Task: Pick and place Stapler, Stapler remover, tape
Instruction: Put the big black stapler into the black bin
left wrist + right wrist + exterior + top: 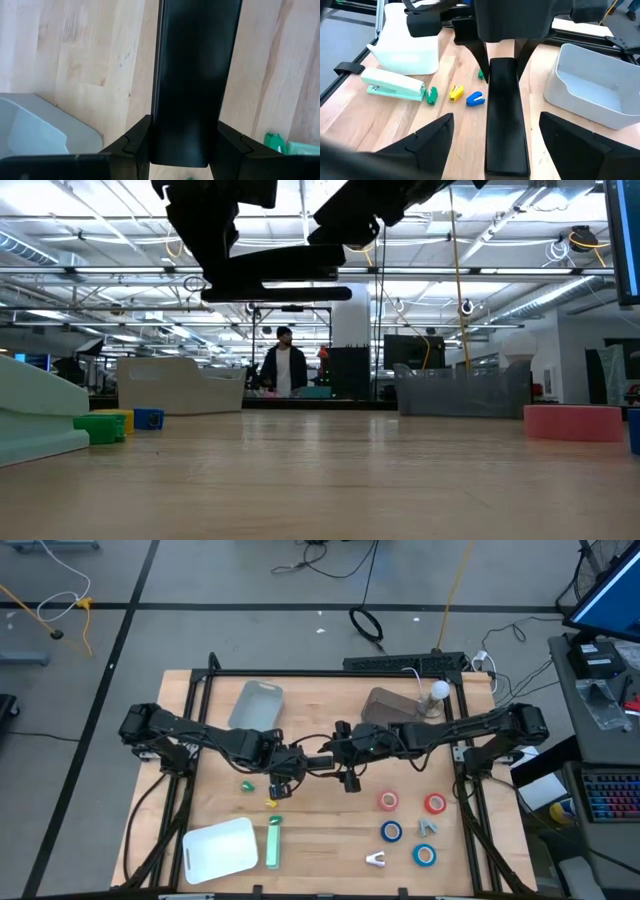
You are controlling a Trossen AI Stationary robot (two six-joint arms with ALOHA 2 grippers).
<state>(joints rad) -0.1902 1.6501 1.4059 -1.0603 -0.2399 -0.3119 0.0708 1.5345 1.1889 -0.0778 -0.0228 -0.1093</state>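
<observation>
High view: overhead, straight down, far enough to take in the whole wooden table (330, 810) and floor around it. Low view: at tabletop height, level across the table into the room; a person (284, 367) stands far back. Left wrist view: very close, looking down on a black stapler (192, 80) and tabletop, grey bin (35, 131) at edge. Right wrist view: close, angled down along the same black stapler toward the white bin (410, 42). Both wrist views and the low view share that stapler; high and right wrist views share the green stapler (392, 84).
</observation>
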